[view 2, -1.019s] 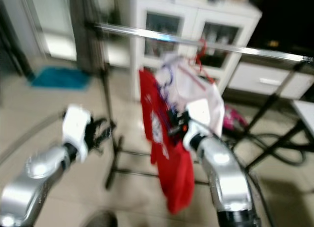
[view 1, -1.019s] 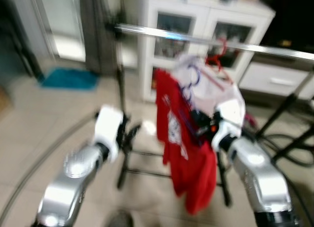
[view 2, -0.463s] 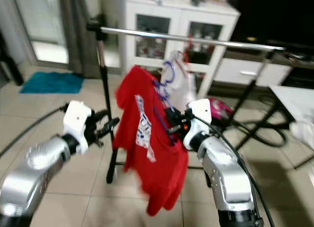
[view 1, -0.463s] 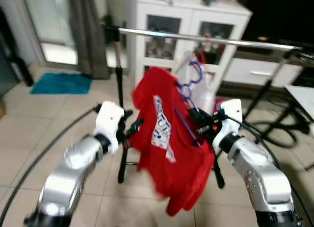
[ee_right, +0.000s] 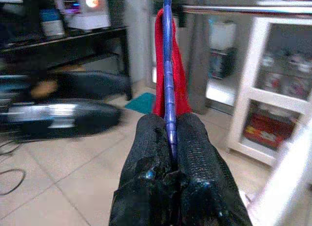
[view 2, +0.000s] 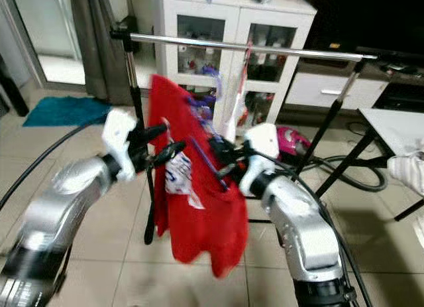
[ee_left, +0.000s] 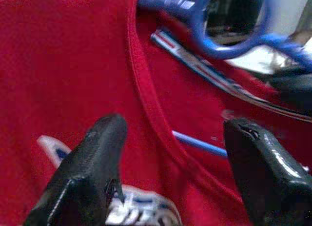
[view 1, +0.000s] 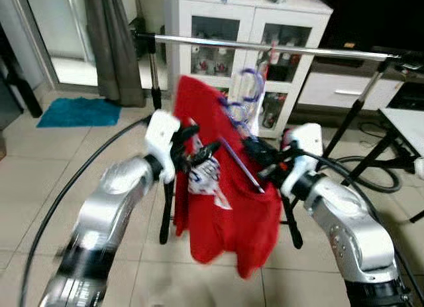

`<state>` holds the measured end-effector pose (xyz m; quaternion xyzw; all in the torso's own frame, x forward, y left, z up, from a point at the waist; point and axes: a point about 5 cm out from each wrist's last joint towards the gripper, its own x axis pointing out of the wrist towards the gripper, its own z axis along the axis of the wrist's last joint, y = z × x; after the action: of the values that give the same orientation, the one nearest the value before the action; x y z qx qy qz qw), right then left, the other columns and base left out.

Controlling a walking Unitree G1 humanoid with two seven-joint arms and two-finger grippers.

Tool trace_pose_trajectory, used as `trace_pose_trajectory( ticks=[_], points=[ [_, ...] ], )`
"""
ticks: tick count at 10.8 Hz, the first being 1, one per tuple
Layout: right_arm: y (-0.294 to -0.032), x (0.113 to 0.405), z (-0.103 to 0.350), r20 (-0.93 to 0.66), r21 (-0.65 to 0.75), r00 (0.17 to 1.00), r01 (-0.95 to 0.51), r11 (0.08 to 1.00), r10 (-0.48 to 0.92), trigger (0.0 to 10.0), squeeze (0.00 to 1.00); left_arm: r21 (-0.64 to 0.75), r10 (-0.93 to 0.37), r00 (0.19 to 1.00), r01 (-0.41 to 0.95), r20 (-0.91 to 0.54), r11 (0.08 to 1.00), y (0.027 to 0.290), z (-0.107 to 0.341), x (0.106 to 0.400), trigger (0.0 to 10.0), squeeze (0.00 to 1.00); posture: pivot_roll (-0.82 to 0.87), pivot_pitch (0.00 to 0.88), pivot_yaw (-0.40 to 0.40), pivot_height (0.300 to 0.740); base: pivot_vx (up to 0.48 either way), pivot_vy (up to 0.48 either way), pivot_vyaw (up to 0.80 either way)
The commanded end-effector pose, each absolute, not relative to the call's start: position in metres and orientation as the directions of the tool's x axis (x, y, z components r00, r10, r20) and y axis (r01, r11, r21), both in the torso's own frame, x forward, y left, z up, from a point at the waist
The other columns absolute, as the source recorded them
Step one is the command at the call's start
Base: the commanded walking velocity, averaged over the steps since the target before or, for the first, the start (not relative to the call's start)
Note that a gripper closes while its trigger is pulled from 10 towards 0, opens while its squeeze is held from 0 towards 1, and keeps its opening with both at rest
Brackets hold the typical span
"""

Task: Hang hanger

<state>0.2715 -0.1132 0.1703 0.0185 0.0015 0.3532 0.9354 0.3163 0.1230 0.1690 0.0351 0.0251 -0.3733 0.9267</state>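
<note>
Blue hanger point(ee_right: 168, 65) carrying a red shirt point(view 1: 225, 207) is pinched tight by the right gripper point(ee_right: 169, 143), below the rail point(view 1: 278, 48). Since a moment ago, the left gripper point(view 1: 202, 158) has been brought in, parted, against the shirt; hooking remains undone.

White cabinet point(view 1: 248, 28), teal mat point(view 1: 78, 112)
</note>
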Motion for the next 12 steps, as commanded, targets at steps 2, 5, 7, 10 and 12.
trace_pose_trajectory(
  ticks=[2,5,7,10,12],
  points=[
    [-0.109,0.268,0.188,0.067,-0.003,0.717,-0.696,0.718,0.694,0.0,0.00,0.081,-0.679,0.730,0.683,-0.070,0.726,0.121,0.171,0.326,10.0,0.00,-0.04,0.000,-0.058,0.740,0.000,0.000,0.00],
    [-0.108,0.267,0.192,0.077,-0.014,0.712,-0.700,0.714,0.698,0.0,0.00,0.077,-0.637,0.771,0.635,-0.001,0.769,0.122,0.178,0.341,0.0,0.00,-0.05,0.000,-0.050,0.740,0.000,0.000,0.00],
    [-0.108,0.268,0.193,0.077,-0.016,0.714,-0.698,0.716,0.696,0.0,0.00,0.065,-0.642,0.766,0.639,0.027,0.766,0.121,0.179,0.345,0.0,0.00,-0.04,0.000,-0.051,0.740,0.000,0.000,0.00],
    [-0.107,0.269,0.192,0.076,-0.012,0.713,-0.698,0.716,0.697,0.0,0.00,0.083,-0.616,0.786,0.611,0.060,0.787,0.126,0.183,0.350,0.0,0.00,-0.04,0.000,-0.048,0.740,0.000,0.000,0.00],
    [-0.107,0.270,0.191,0.072,-0.008,0.722,-0.690,0.724,0.688,0.0,0.00,0.079,-0.588,0.806,0.583,0.074,0.809,0.131,0.184,0.352,0.0,0.00,-0.04,0.000,-0.047,0.740,0.000,0.000,0.00]
  ],
)
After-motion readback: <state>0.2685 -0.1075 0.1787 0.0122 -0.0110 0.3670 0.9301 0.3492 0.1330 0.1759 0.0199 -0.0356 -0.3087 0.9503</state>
